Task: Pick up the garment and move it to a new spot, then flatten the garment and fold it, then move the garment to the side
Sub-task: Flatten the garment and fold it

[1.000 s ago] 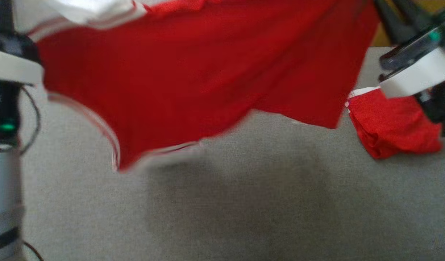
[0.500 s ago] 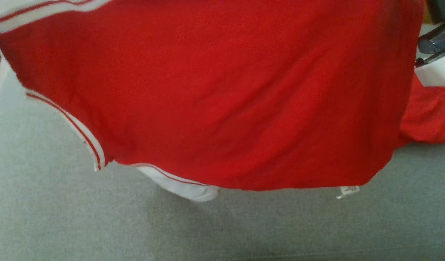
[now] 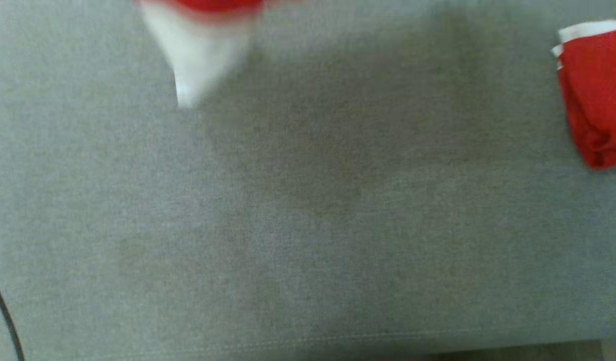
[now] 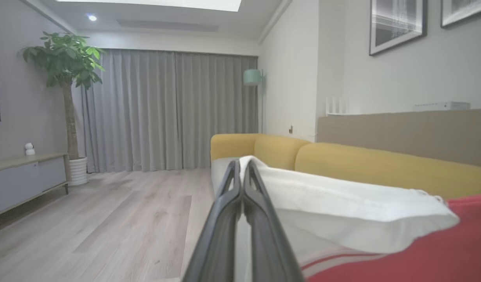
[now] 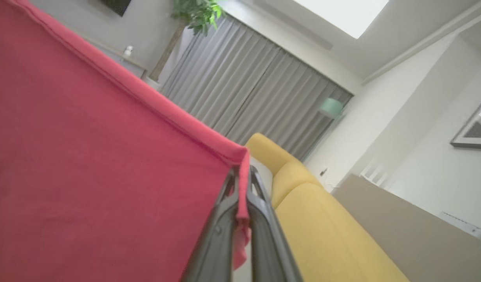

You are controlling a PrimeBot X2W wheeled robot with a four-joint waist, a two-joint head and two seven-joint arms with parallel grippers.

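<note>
The garment is red with white trim. Its blurred white tip hangs in from the top edge of the head view, above the grey cushion surface. In the left wrist view my left gripper is shut on the garment's white part, held up in the air. In the right wrist view my right gripper is shut on a corner of the red cloth, which spreads away to the left. The cloth stretches between the two grippers.
A second, folded red cloth with a white edge lies at the right of the grey surface. A dark cable runs at the lower left. The yellow sofa back and a wooden floor lie beyond.
The red garment filled the upper head view before; now just its tip shows at the top edge. Both arms have left that view, and the camera has shifted too.
</note>
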